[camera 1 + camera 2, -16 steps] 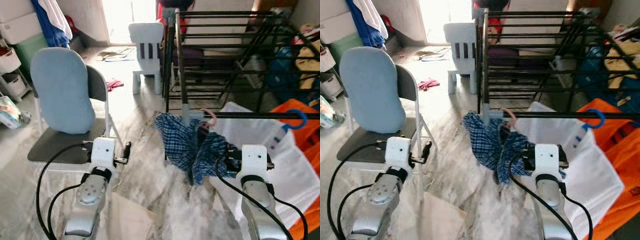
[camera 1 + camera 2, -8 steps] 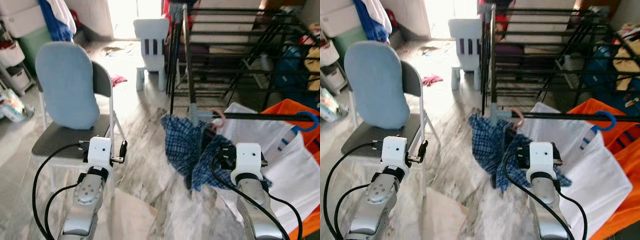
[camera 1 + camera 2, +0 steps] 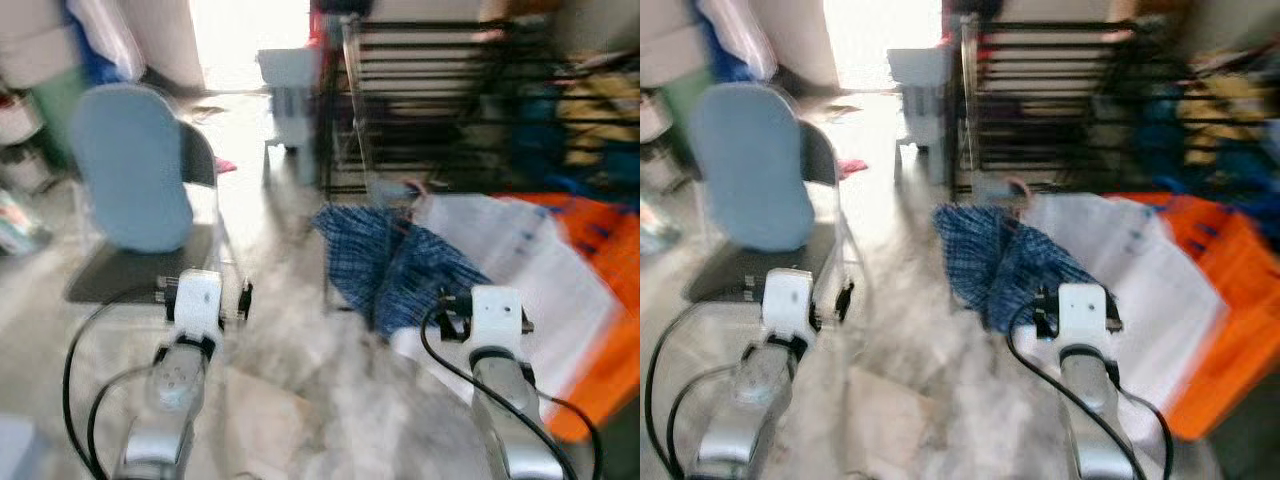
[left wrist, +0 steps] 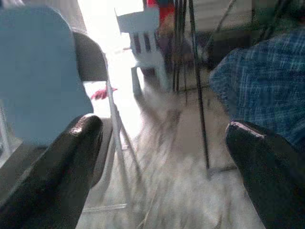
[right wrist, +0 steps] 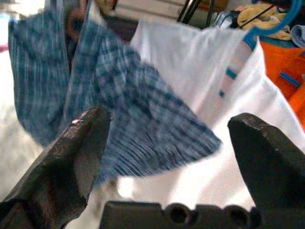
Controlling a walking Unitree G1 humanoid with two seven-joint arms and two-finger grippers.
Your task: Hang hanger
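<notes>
A blue plaid garment [image 3: 395, 265] hangs from a pink hanger [image 3: 1015, 187] hooked on the front rail of the black drying rack [image 3: 430, 100]. My right gripper [image 5: 169, 119] is just before the garment's lower edge, open, with nothing between its fingers; the plaid garment [image 5: 128, 109] hangs past them. Beside it on the same rail hangs a white garment [image 5: 190, 62] on a blue hanger [image 5: 271, 21]. My left gripper [image 4: 162, 128] is open and empty, held low in front of the chair. The eye views are blurred.
A folding chair with a light blue cushion [image 3: 135, 180] stands at the left. A white child's chair [image 3: 290, 75] is farther back. An orange garment [image 3: 600, 300] hangs at the right. A pale patch of the marble floor shows between my arms.
The whole picture has shifted and blurred, so the camera is moving. The plaid garment stays on the rail. Both arms keep about the same pose.
</notes>
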